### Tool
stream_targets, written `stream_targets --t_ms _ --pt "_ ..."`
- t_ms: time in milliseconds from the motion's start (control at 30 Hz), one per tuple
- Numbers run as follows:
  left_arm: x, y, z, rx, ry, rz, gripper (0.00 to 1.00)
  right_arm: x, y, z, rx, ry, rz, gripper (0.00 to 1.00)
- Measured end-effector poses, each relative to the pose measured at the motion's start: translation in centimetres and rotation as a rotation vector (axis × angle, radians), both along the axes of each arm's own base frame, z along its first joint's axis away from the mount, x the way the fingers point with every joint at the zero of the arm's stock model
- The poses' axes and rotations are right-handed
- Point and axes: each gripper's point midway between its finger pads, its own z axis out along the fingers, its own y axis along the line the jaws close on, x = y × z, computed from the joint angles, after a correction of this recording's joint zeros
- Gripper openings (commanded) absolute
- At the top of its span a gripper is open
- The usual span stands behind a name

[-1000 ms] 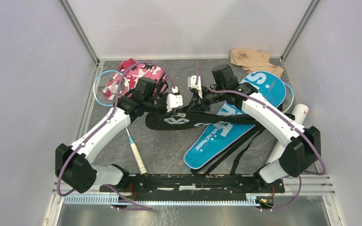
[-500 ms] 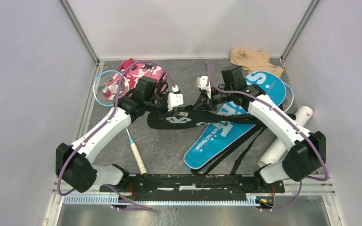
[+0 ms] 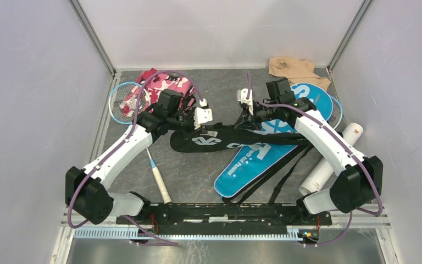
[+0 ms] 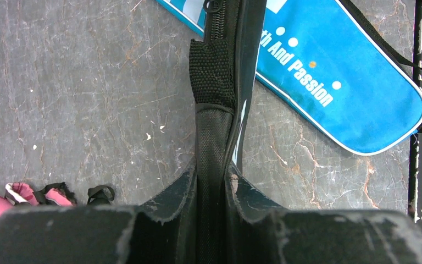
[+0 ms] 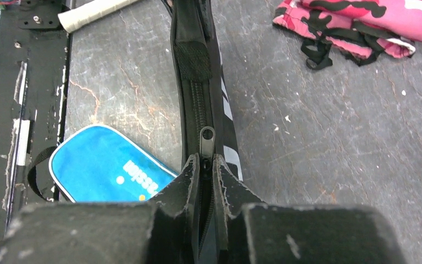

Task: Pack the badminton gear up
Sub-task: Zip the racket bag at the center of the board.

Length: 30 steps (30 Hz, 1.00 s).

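Note:
The black racket cover [image 3: 225, 137] lies across the middle, over the blue cover [image 3: 261, 157]. My left gripper [image 3: 203, 118] is shut on the black cover's edge near its wide end; in the left wrist view [image 4: 211, 176] the black fabric runs between the fingers. My right gripper [image 3: 245, 105] is shut on the black cover's zipper pull [image 5: 206, 137], the zipper track running between its fingers [image 5: 192, 176]. A blue-framed racket [image 3: 125, 102] lies at the left, its white handle [image 3: 159, 180] pointing toward me. A white tube [image 3: 329, 165] lies at the right. No shuttlecocks show.
The pink camouflage cloth [image 3: 165, 85] lies at the back behind my left arm. The beige cloth [image 3: 291, 69] lies in the back right corner. A second racket's rim [image 3: 336, 113] pokes out from under the blue cover. Black straps [image 3: 283, 176] trail toward the front rail.
My right gripper has moved right and a little back along the black cover, holding the zipper pull. The left gripper has kept its hold and barely moved.

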Motion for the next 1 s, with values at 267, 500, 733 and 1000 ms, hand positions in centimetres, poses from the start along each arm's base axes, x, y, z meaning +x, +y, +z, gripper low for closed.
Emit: stream_targets --t_ms 267,500,733,1000 --pt "0.2 0.2 0.0 0.000 0.003 0.010 0.02 0.7 -2.7 -0.7 -0.036 0.004 -0.070 0.00" --pt "0.5 0.7 -0.4 0.012 0.018 0.029 0.02 1.3 -5.9 -2.1 -0.089 0.010 -0.124 0.00" --pt "1.7 3.0 -0.2 0.032 0.043 0.081 0.02 2.1 -9.7 -3.1 -0.149 0.007 -0.189 0.00" --pt "2.8 6.6 0.1 0.062 0.049 0.130 0.02 2.7 -14.4 -4.1 -0.216 0.009 -0.276 0.00"
